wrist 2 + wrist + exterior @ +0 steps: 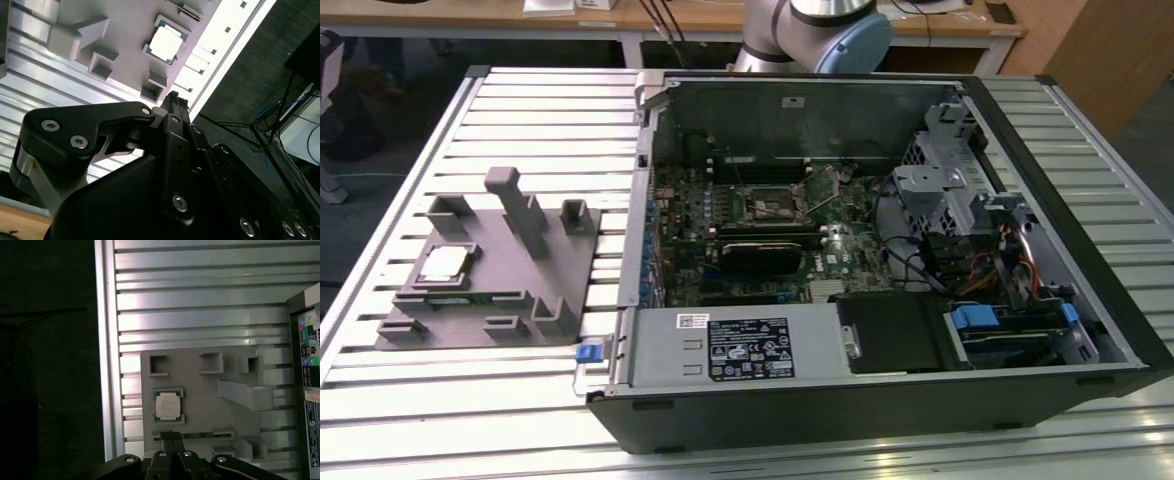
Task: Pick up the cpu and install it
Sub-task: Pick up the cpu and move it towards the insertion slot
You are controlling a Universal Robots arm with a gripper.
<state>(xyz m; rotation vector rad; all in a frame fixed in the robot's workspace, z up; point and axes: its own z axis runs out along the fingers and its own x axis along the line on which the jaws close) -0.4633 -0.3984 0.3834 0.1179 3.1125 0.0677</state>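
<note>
- In the exterior view we see the small, flat, square cpu (443,263) with its pale silver-white metal top. It lies in a shallow recess of the grey plastic fixture with upright blocks (520,290), close to that fixture's edge on the exterior view's left
- The fixture rests on the ribbed aluminium table (520,110), toward the table's edge on the exterior view's left and just beside the open black computer case (881,420). Inside the case, the green motherboard (707,210) carries the dark square socket frame (762,207), well apart from the cpu
- The grey and pale blue robot arm (807,25) stands at the table's far edge
- In the second wrist view the black gripper (176,98) hangs over the fixture (125,25), clear of it. We see its fingertips pressed together with nothing between them, and the cpu (165,42) lies apart from them in its recess
- In the first wrist view the gripper (172,436) looks narrow, its tips meeting. The cpu (166,406) sits flat on the fixture (200,385), untouched, near the fixture's edge that faces the table's (200,290) long rim
</note>
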